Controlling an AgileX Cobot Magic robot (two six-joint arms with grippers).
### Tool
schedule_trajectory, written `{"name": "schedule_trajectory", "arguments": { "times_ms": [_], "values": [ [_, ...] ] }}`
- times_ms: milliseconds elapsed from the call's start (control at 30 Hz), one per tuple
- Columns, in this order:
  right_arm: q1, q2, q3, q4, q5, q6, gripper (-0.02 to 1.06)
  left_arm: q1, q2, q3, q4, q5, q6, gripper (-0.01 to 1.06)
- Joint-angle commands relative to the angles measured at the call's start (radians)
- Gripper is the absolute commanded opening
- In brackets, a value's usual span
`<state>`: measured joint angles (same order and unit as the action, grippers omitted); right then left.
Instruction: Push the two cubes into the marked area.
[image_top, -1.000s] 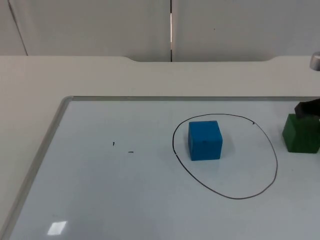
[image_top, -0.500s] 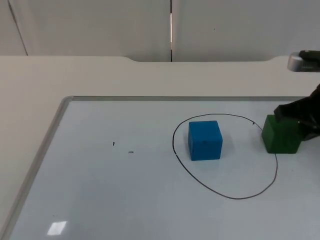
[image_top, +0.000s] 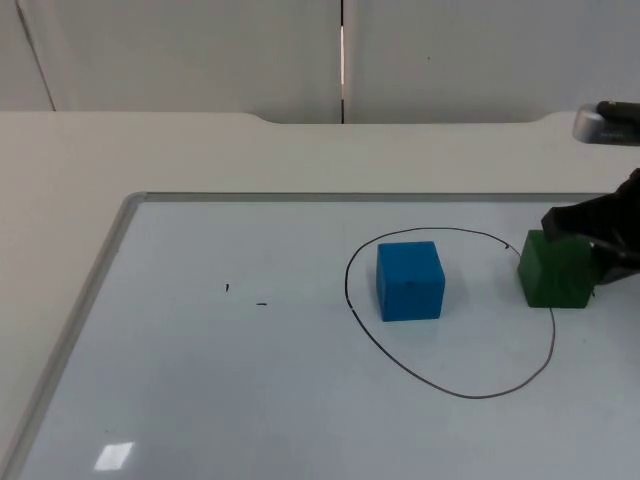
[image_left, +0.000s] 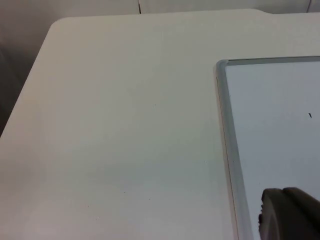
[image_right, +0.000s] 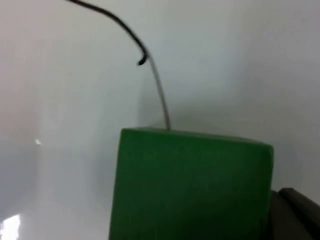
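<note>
From the top view, a whiteboard (image_top: 200, 380) with a thin grey metal frame lies flat on the pale table (image_top: 150, 150); its glossy surface carries a black hand-drawn loop (image_top: 390, 355), roughly oval and not quite closed. A blue cube (image_top: 410, 281), matte and sharp-edged, sits inside the loop near its left side; a green cube (image_top: 556, 268) of the same build straddles the line on the loop's right side, partly in and partly out. The right gripper (image_top: 600, 228) is a black shape touching the green cube's far right side; whether its fingers are spread or closed cannot be told. Two tiny ink specks (image_top: 243, 296) mark the board well left of the loop.

The left wrist view looks over bare matte table top and the board's rounded frame corner (image_left: 221, 63); the left gripper (image_left: 287, 215) shows as a dull black fingertip over the board's edge, waiting well apart from both cubes, its finger spread not readable.

The right wrist view gives what the top one cannot: the green cube (image_right: 190, 185) up close, faintly grainy on its face, with the ink line (image_right: 155, 82) running under its edge and ending in a small hook; a black fingertip (image_right: 295, 215) presses at the cube's side.
</note>
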<state>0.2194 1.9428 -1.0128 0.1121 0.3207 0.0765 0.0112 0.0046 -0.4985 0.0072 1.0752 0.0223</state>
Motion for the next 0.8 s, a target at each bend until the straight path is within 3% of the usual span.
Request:
{"name": "schedule_trajectory", "arguments": {
  "times_ms": [0, 367, 767],
  "values": [
    [0.015, -0.002, -0.004, 0.006, 0.004, 0.006, 0.01, 0.003, -0.005, 0.004, 0.005, 0.000, -0.002, 0.00],
    [0.061, -0.002, -0.004, 0.036, 0.004, 0.021, 0.01, 0.003, -0.005, 0.004, 0.005, 0.000, -0.002, 0.00],
    [0.106, 0.009, -0.004, 0.055, -0.064, 0.021, 0.01, 0.003, -0.005, 0.004, 0.005, 0.000, -0.002, 0.00]
  ]
}}
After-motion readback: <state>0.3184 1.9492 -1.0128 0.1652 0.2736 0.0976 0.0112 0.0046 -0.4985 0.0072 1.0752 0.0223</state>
